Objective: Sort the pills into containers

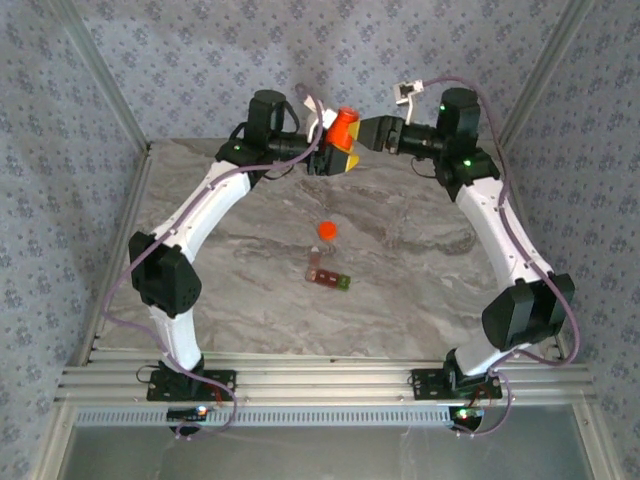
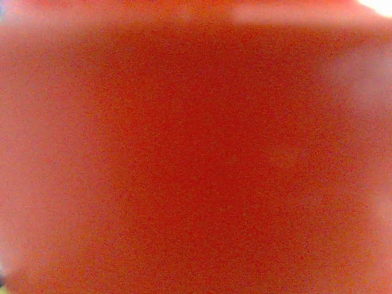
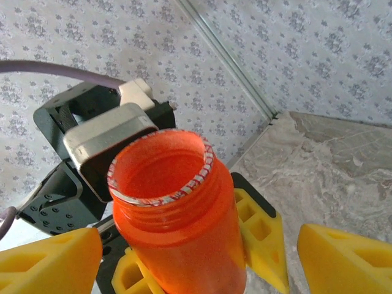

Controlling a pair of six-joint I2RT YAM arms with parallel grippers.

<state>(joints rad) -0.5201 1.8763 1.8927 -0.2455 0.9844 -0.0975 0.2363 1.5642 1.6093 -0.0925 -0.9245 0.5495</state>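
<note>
The uncapped orange pill bottle (image 3: 177, 226) is clamped in the left pincer (image 1: 343, 152), raised over the far end of the worktop (image 1: 430, 260). The right pincer (image 1: 372, 133) is spread wide beside the bottle — nothing is grasped. The containers (image 1: 327, 273) lie mid-worktop, with an orange cap (image 1: 327, 230) near them.

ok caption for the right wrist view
Uncapped orange bottle gripped in the left claw, marble table beyond

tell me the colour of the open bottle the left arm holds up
Orange; the bottle shows best in the right wrist view.
</note>
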